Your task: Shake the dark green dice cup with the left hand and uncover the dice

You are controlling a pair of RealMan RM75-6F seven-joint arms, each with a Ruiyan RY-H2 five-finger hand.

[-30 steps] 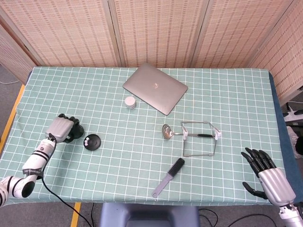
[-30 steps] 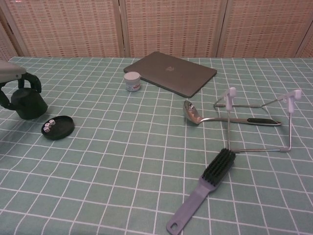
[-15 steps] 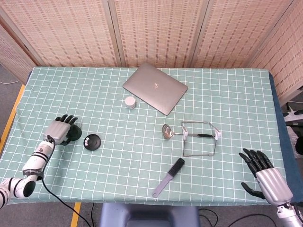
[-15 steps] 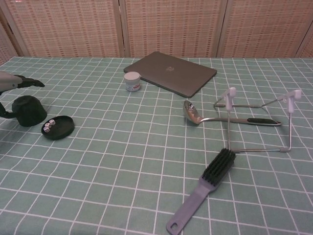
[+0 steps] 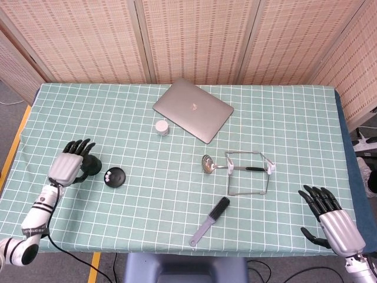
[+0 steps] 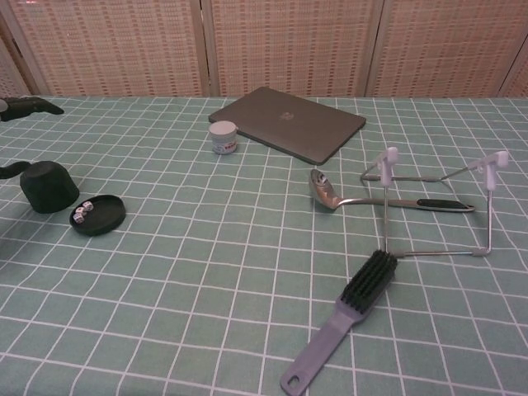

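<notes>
The dark green dice cup (image 6: 49, 186) stands mouth-down on the table at the far left, also seen in the head view (image 5: 90, 167). Right beside it lies its dark round base (image 6: 98, 214) with small white dice (image 6: 81, 213) on it; in the head view the base (image 5: 115, 177) shows the dice (image 5: 108, 175) at its left edge. My left hand (image 5: 68, 163) hovers just left of and above the cup, fingers spread, holding nothing; only its fingertips (image 6: 25, 106) show in the chest view. My right hand (image 5: 330, 221) hovers open at the table's near right corner.
A grey laptop (image 5: 193, 109) lies closed at the back centre with a small white jar (image 5: 162, 127) beside it. A metal spoon (image 5: 213, 165) lies against a wire stand (image 5: 248, 172). A grey brush (image 5: 211, 220) lies near the front edge.
My left hand has let go of the dice cup, opened its fingers and drawn back up and to the left. The cup stays standing beside the base. The right hand has hardly moved.
</notes>
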